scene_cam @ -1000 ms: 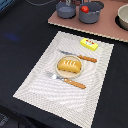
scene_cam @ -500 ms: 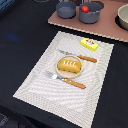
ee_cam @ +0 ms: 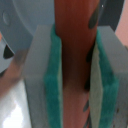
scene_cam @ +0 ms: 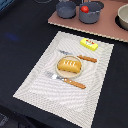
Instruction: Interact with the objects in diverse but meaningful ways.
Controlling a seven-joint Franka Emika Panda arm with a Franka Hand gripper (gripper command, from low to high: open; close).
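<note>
In the exterior view, going from its left to its right, the pale woven placemat (scene_cam: 47, 82) carries an orange-handled fork (scene_cam: 67, 80), then the golden scored bread loaf (scene_cam: 69, 65) sitting on a tan plate (scene_cam: 61, 71), with an orange-handled knife (scene_cam: 80, 56) just behind it and a yellow packet block (scene_cam: 89, 44) near the mat's far corner. Farther back, on the pinkish board (scene_cam: 107, 30), stand two grey-blue handled pots (scene_cam: 66, 8), the one nearer the exterior view's right holding a red tomato (scene_cam: 85, 8). The arm itself is out of that view. In the wrist view the gripper (ee_cam: 75, 75) has its green-padded fingers (ee_cam: 52, 75) drawn in close on a long reddish-brown cylinder, probably the brown sausage (ee_cam: 74, 60), which runs upright between the pads and touches both. What lies beneath is blurred, perhaps a grey pot. To carry this well, I judge the grip should stay firm and centred, the motion slow, and release should come only once the sausage is low over a visible resting place.
</note>
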